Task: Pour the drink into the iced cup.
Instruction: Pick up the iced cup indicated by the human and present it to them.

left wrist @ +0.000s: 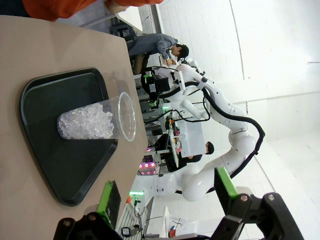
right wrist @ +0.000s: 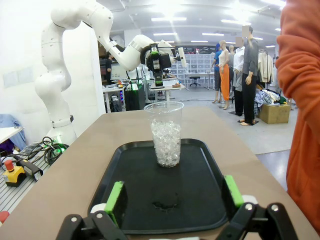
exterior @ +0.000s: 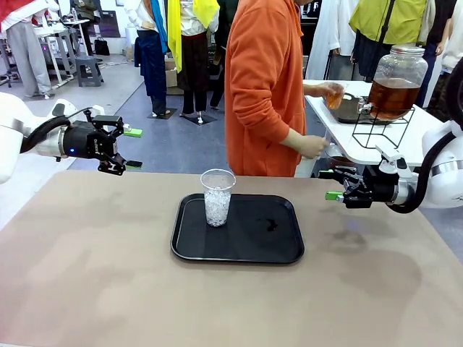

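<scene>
Clear plastic cup of crushed ice [exterior: 218, 196] stands upright on the black rectangular tray [exterior: 278, 249], mid tan table [exterior: 87, 275] — probably so spills stay contained. Amber-brown drink [exterior: 393, 99] sits in a lidded glass dispenser jar [exterior: 405, 63] on the white side table [exterior: 340, 135] beyond, well apart from the cup; a person in orange [exterior: 264, 87] holds a small cup [exterior: 333, 95] of amber drink left of the jar. Robot's left hand [exterior: 133, 148] and right hand [exterior: 330, 185] flank the tray — both released, empty.

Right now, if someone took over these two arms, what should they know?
Left gripper: open, empty, far left of the table.
Right gripper: open, empty, right of the tray.
Iced cup: upright on the tray, ice only.
Drink: in the dispenser jar on the side table; a person's hand holds a small cup with drink in it, away from the spigot.
Done: nothing poured yet.
Left: pour the drink into the iced cup.
</scene>
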Robot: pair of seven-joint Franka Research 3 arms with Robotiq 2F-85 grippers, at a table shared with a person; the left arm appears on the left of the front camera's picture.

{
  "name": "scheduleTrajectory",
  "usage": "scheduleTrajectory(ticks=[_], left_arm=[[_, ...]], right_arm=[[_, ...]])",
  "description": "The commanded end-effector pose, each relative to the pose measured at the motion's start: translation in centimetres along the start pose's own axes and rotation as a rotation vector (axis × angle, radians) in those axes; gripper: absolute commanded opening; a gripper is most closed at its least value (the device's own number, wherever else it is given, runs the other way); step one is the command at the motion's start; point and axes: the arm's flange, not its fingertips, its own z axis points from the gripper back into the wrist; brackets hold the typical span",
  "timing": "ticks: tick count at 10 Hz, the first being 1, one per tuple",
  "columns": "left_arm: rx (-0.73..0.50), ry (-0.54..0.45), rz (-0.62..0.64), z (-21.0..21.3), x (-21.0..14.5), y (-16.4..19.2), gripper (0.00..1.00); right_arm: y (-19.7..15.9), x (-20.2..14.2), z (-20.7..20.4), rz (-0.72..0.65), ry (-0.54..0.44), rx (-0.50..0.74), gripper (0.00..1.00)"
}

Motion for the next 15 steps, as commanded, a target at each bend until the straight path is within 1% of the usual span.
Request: scheduleTrajectory(ticks=[1,15], left_arm=[[0.003,-0.004,-0.018,-0.03,-0.19,-0.12,1.00],[0.003,-0.004,-0.018,-0.03,-0.19,-0.12,1.00]], right_arm=[[-0.28,0.49,-0.25,0.001,0.002,0.005,1.00],[-0.28,0.49,-0.25,0.001,0.002,0.005,1.00]])
